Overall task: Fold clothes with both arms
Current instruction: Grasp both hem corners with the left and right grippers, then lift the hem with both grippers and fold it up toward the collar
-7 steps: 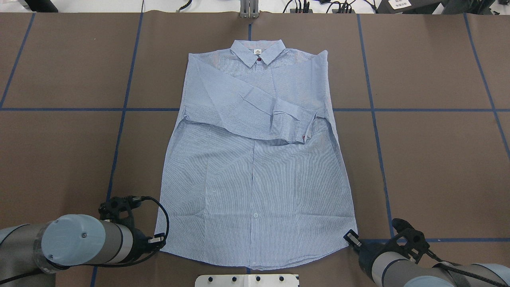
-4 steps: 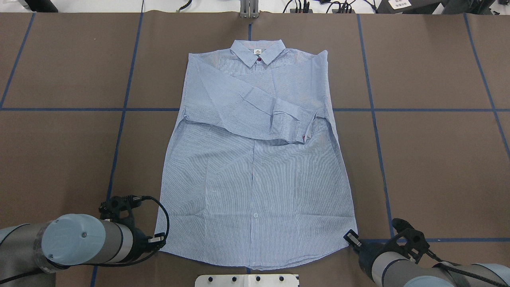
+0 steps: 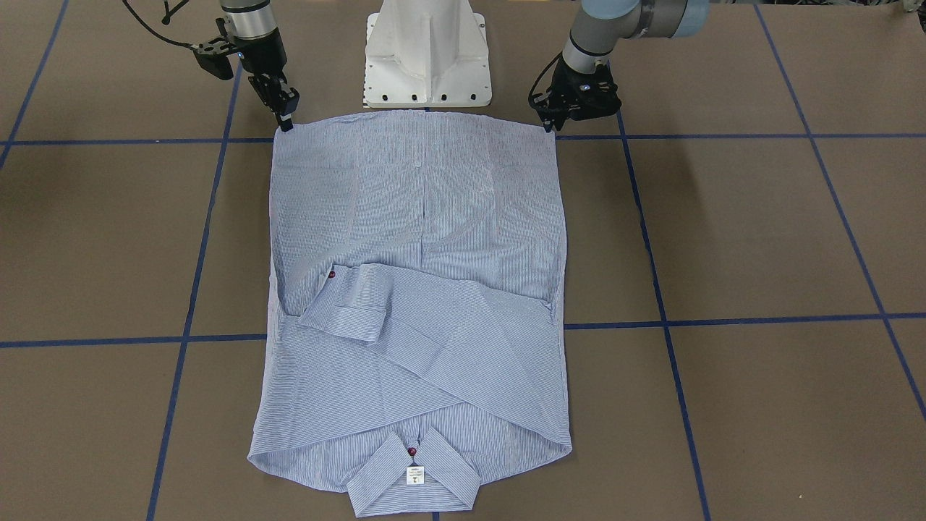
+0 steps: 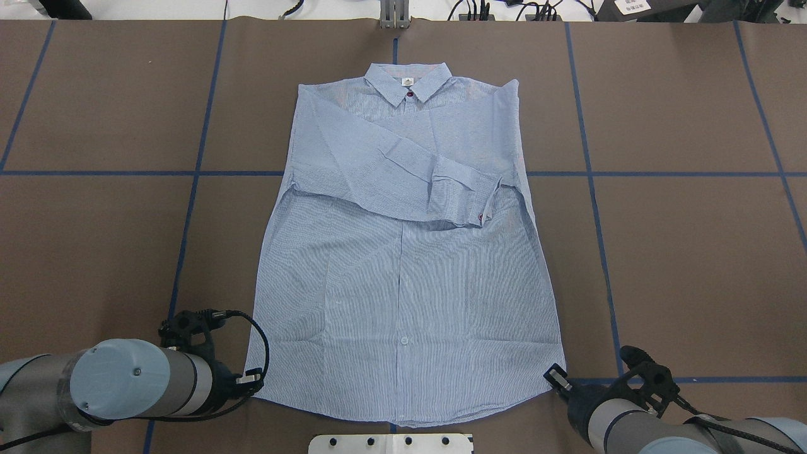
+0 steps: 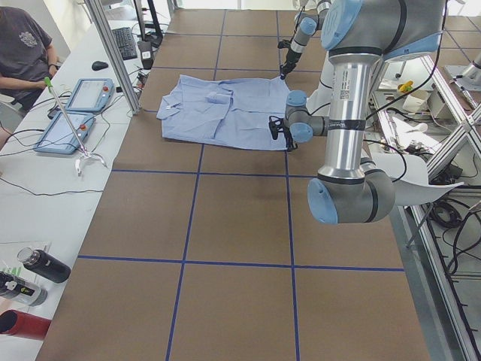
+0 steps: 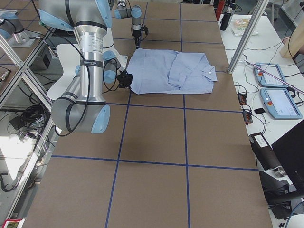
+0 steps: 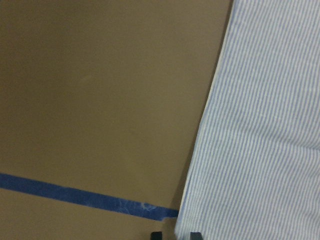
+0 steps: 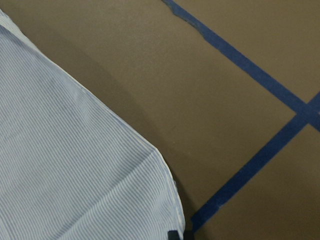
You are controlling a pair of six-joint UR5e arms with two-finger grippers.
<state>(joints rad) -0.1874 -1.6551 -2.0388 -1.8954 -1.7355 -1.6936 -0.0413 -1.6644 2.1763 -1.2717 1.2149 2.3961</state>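
— Grippers first: where, and how wide?

— Left gripper (image 3: 548, 126) low over the table (image 3: 759, 231), off the left side of the base (image 3: 427, 72), tips at one hem corner of the shirt (image 3: 419, 210). Fingers (image 7: 156, 236) a narrow gap apart in the wrist view, with the hem edge leading right into that gap. Cannot tell whether pinched on the cloth or only poised around it.

— And the other?

— Right gripper (image 3: 287, 123) off the right side of the base, tips at the opposite hem corner. Only one fingertip in its wrist view, but it is closed, most likely on the cloth.

— Shirt itself?

— Flat on the table, button side up, hem just in front of the base, collar (image 3: 412, 474) at the end farthest from it.

— Done so far?

— Sleeves (image 3: 434, 325) folded in across the chest, nothing sticking out past the sides. Looks like the early part finished.

— Left to do?

— Body at full length, no fold across it yet. Probably next: lifting the hem away from the base and carrying it toward the collar, then perhaps one more fold.
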